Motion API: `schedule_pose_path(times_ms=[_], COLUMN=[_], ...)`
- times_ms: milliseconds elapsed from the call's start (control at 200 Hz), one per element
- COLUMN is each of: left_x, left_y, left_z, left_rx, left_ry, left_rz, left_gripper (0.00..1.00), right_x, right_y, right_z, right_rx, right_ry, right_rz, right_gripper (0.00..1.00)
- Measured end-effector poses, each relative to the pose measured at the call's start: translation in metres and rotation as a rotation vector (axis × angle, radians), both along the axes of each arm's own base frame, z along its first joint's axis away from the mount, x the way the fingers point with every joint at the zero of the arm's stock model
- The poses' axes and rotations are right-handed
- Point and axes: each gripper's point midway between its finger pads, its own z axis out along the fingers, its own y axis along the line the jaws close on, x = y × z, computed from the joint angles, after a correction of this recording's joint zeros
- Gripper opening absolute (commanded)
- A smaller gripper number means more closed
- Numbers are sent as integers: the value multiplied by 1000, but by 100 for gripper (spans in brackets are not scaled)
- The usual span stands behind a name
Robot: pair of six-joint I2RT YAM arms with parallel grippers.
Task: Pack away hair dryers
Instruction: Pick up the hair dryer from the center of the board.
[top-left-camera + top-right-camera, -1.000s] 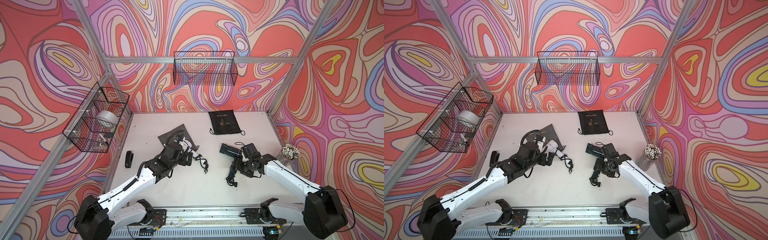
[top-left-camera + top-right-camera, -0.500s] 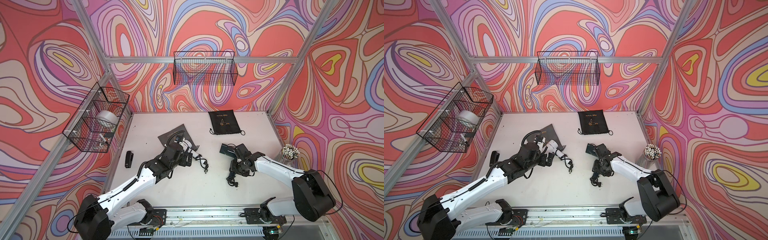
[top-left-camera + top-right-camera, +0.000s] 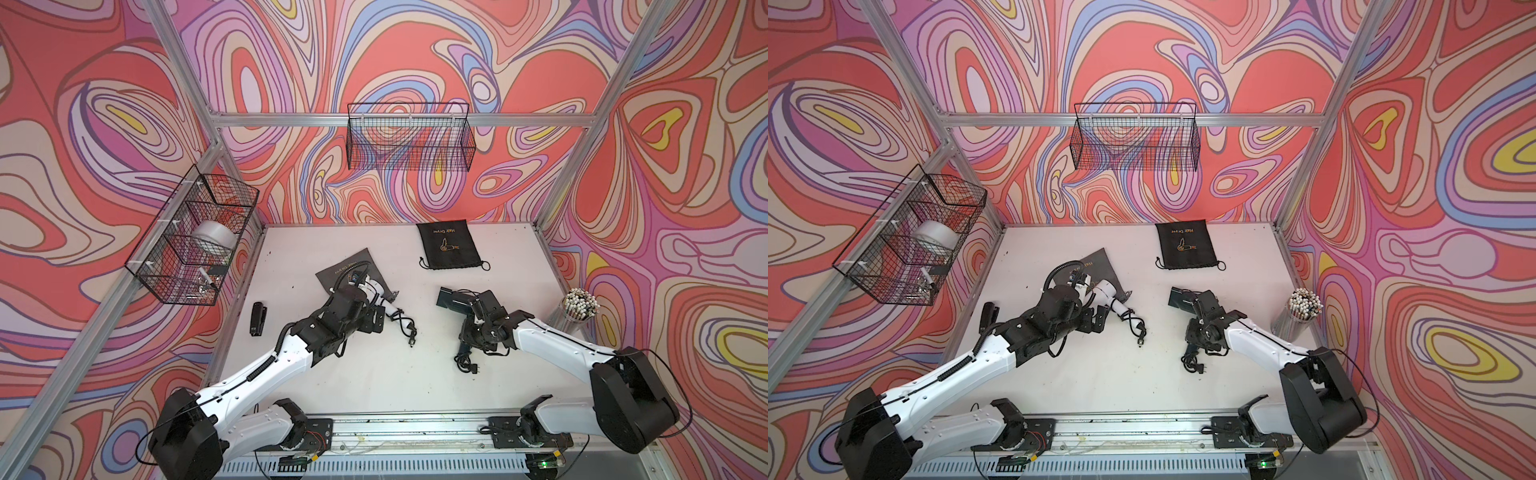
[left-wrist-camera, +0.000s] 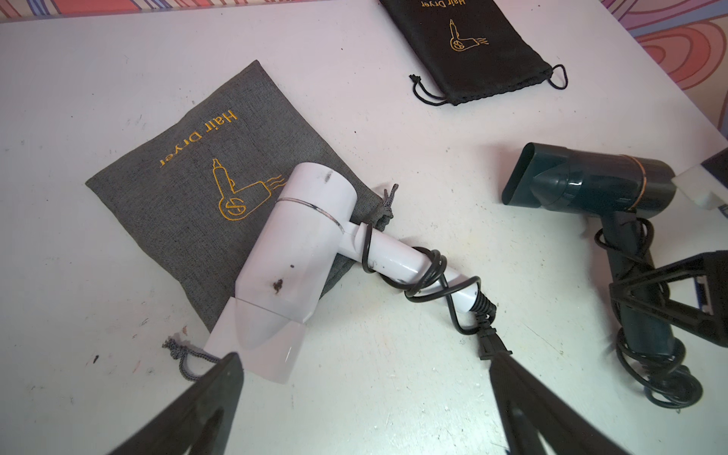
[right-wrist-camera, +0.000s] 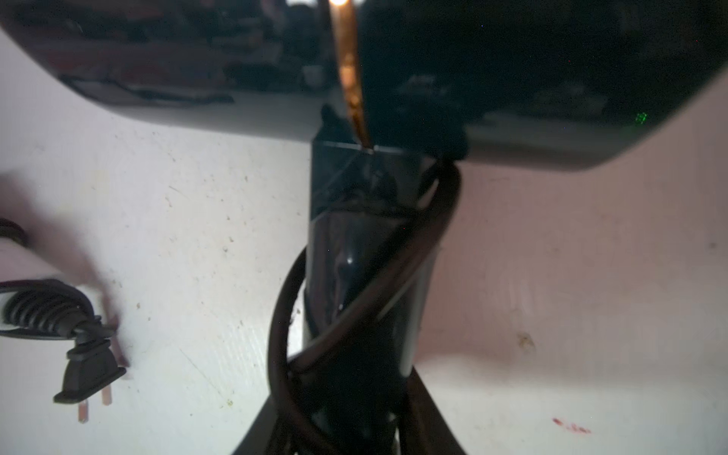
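Much table [image 3: 365, 374] around white dryer [image 4: 299, 236]; left jaws released; right jaws astride dark dryer [image 4: 591, 181], grip unclear

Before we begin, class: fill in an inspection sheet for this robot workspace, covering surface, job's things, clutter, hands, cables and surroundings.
Surface: white tabletop, scuffed and speckled.
Job's things: white hair dryer lies partly on the grey pouch; dark teal hair dryer lies on bare table; black pouch lies flat, apart.
Clutter: small black object near the left edge; cup of white-tipped sticks at the right edge.
Hands: left hand open, beside the white dryer's nozzle; right hand straddles the dark dryer's handle, grip unclear.
Cables: black cords wound round both handles; plugs on the table.
Surroundings: patterned walls; back wire basket; side wire basket holding a tape roll.
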Motion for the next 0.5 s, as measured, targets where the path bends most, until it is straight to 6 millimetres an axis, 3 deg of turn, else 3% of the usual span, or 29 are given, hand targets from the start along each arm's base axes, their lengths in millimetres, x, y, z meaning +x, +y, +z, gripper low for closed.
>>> schedule_pose_path(times_ms=[135,300,501], left_x=[4,18,61], left_y=[-4,-21,-26], left_z=[6,34,69], left_rx=[-9,-80,-270], left_ry=[-6,-35,4], left_rz=[0,-35,-78], left_gripper=[100,100,100], right_x=[2,8,6], right_y=[2,8,21], right_z=[23,56,70], right_rx=[34,66,25], right_ry=[-101,-236,-282], right_rz=[29,104,258], right_gripper=[13,12,9])
